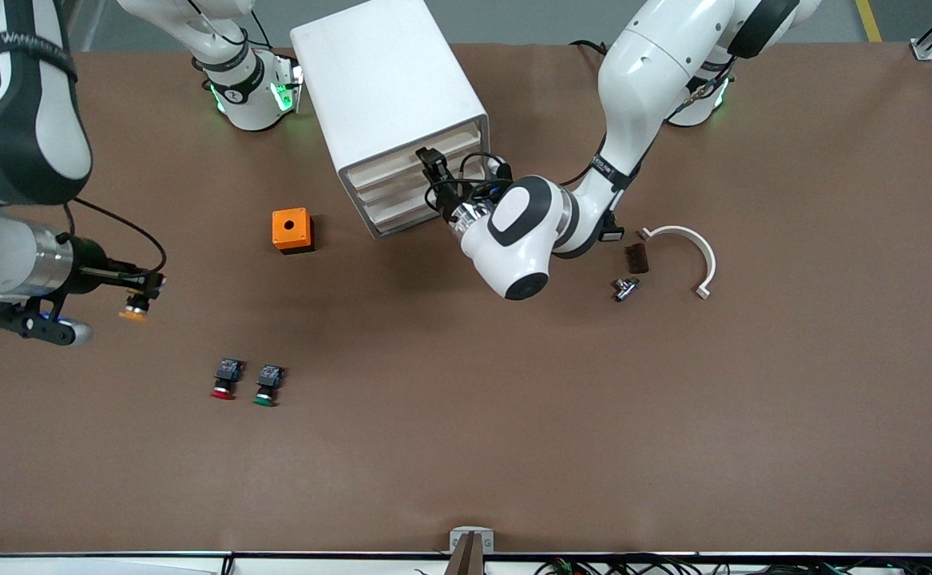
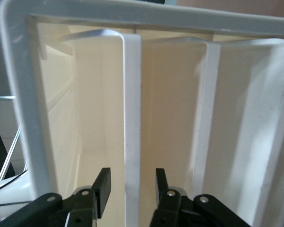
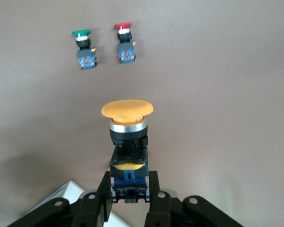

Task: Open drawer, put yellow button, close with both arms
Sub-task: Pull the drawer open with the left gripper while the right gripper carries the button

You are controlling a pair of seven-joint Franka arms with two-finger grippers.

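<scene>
the yellow button (image 3: pixel 127 146) is up in the air, clamped by its black-and-blue body in the right pincer (image 1: pixel 140 297), over bare tabletop (image 1: pixel 513 447) toward the right arm's end, about midway between the robots' edge and the front camera's edge. its long axis runs on straight out from the pincer, yellow cap leading, pointing over the tabletop toward the front camera's edge.

the left pincer (image 2: pixel 131 189) is at the face of the white cabinet (image 1: pixel 386 88), which stands near the robots' edge, roughly mid-length of the tabletop. its fingers (image 2: pixel 103 185) are spread and sit either side of the drawer (image 1: pixel 454 152) front lip, not squeezing it that i can see. the drawers look pushed in. the left wrist view looks in past the front lips at pale walls and shows nothing stored there.

room-wise: the strip along the front camera's edge is wide open. the red button (image 1: pixel 225 379) and green button (image 1: pixel 267 385) lie just beside each other, nearer the front camera than the held button. an orange box (image 1: pixel 291 230) with a round hole sits between the right pincer and the cabinet. toward the left arm's end there's a white curved piece (image 1: pixel 693 247), a small dark block (image 1: pixel 636 258) and a little metal part (image 1: pixel 625 288), all near each other.
</scene>
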